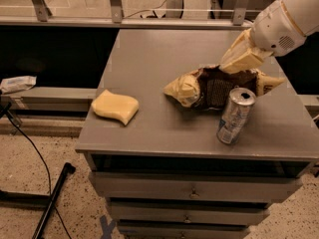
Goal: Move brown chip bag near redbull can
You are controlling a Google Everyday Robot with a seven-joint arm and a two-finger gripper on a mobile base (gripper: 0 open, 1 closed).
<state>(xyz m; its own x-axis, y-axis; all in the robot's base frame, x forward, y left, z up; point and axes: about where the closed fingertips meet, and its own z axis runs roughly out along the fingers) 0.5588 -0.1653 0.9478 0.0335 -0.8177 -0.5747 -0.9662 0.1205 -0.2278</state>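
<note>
The brown chip bag (212, 88) is crumpled, dark brown with pale yellow ends, and lies on the right part of the grey table (154, 49). The redbull can (235, 117), slim and silver with a pull-tab top, stands upright just in front of the bag, touching or nearly touching it. My gripper (234, 64), with pale yellow fingers on a white arm, comes in from the upper right and is shut on the bag's top edge.
A plain yellow wavy sponge (114, 106) lies at the table's left front. Drawers (194, 188) sit under the tabletop. A rail and glass partition run behind the table. A white packet (17, 83) lies on a ledge at left, with cables on the floor.
</note>
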